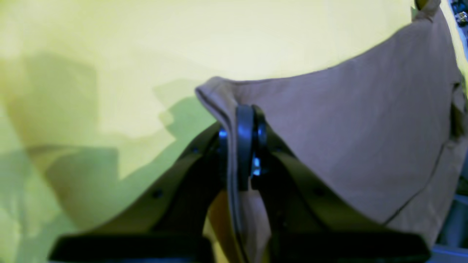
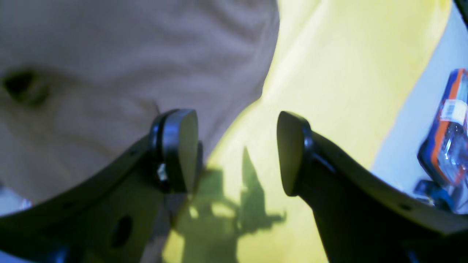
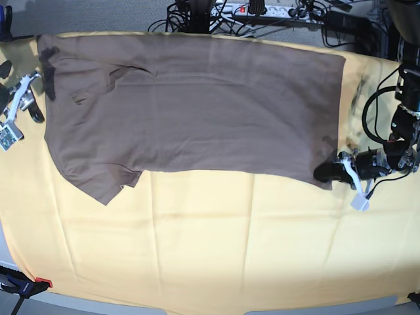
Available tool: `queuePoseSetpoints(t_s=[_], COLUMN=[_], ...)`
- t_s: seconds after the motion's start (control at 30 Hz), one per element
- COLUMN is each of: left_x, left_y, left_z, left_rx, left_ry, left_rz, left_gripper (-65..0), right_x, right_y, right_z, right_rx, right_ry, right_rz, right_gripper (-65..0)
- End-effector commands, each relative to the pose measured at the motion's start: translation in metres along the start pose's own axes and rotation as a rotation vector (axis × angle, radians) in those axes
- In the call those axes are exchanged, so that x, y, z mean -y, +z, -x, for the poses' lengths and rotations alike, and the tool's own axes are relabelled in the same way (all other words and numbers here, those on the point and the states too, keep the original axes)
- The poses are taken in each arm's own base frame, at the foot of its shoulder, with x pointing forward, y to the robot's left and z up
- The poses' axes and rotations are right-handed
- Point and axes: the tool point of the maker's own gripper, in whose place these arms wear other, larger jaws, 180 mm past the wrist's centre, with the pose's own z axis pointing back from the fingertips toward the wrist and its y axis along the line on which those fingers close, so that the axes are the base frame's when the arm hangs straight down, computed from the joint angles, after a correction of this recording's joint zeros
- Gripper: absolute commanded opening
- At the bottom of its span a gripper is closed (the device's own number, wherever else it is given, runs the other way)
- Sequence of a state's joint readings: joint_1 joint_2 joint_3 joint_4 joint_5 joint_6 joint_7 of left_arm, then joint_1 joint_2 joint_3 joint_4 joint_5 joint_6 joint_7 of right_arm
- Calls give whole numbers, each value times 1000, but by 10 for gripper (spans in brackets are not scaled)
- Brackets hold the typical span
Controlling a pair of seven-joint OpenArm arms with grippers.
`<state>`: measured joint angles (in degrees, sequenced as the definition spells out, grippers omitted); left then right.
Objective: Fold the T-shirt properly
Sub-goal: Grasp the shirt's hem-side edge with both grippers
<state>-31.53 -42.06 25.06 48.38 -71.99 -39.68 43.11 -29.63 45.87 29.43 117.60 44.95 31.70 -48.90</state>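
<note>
The left gripper (image 1: pixel 248 146) is pinched tight on a corner of the plain taupe short-sleeved cloth T-shirt (image 3: pixel 190 111), at the hem end of the shirt in the base view. The right gripper (image 2: pixel 237 153) stands with its jaws spread and nothing between them, one fingertip just beside the shirt's other end. The shirt lies flat, its far side folded in, across the far half of the large pale-yellow cloth (image 3: pixel 197 249). The second fold seems only begun: next the right gripper would need to grasp its own edge, so both can carry cloth over together.
</note>
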Motion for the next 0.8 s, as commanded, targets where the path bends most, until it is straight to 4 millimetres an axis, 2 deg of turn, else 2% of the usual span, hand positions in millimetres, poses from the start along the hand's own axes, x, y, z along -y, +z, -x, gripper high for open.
queuePoseSetpoints(t_s=[0.0, 0.17, 0.33, 0.47, 0.6, 0.77], left_x=[-1, -3, -4, -4, -4, -4], left_y=[11, 7, 7, 7, 7, 7], left_z=[-27, -22, -21, -21, -21, -21], left_rx=[66, 46, 40, 43, 44, 44], left_ry=[-27, -50, -56, -55, -55, -55], left_rz=[-5, -23, -28, -27, -27, -27], left_gripper=[-650, -650, -650, -650, -650, -650], right_x=[15, 50, 84, 91, 95, 85], right_y=[2, -22, -59, -92, -127, -159], right_z=[-15, -23, -9, -7, 1, 2], right_rx=[66, 197, 242, 282, 233, 167], right_ry=[-4, -195, -437, -620, -749, -839], right_rz=[55, 133, 103, -34, -110, -192], right_gripper=[-286, -286, -286, -286, -286, -286])
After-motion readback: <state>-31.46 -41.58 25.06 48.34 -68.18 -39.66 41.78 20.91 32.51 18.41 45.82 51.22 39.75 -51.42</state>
